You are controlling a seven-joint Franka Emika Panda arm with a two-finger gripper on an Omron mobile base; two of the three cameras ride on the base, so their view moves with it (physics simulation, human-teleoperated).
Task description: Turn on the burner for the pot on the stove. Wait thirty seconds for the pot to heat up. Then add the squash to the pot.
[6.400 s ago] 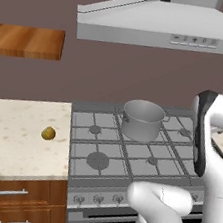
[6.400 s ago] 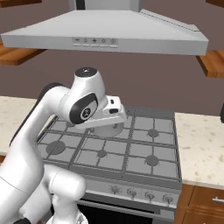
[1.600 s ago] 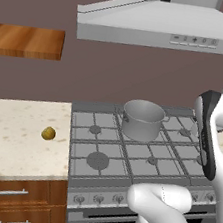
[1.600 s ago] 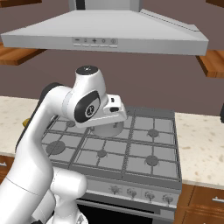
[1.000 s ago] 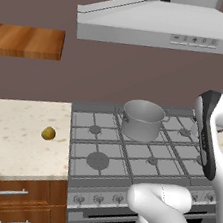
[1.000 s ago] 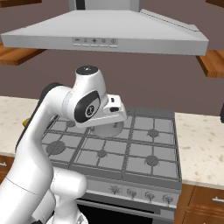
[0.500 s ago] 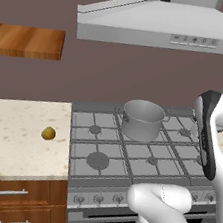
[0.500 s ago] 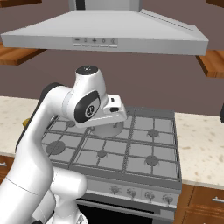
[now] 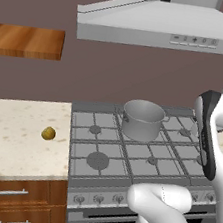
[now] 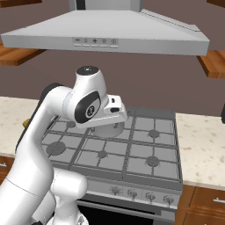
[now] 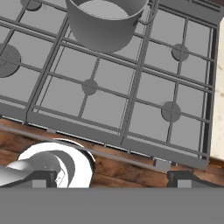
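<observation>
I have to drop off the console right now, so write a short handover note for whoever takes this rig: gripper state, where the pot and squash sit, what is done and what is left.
Gripper: open, holding nothing, hanging above the stove and looking down at its front half.
Pot: upright on the back middle burner; it looks empty from the hand view.
Squash: on the counter left of the stove, untouched.
Done: no flame is visible under the pot, so I cannot tell whether the burner is on.
Left: check or turn the knob for the pot's burner, wait out the heating, then fetch the squash and put it in the pot.
</observation>
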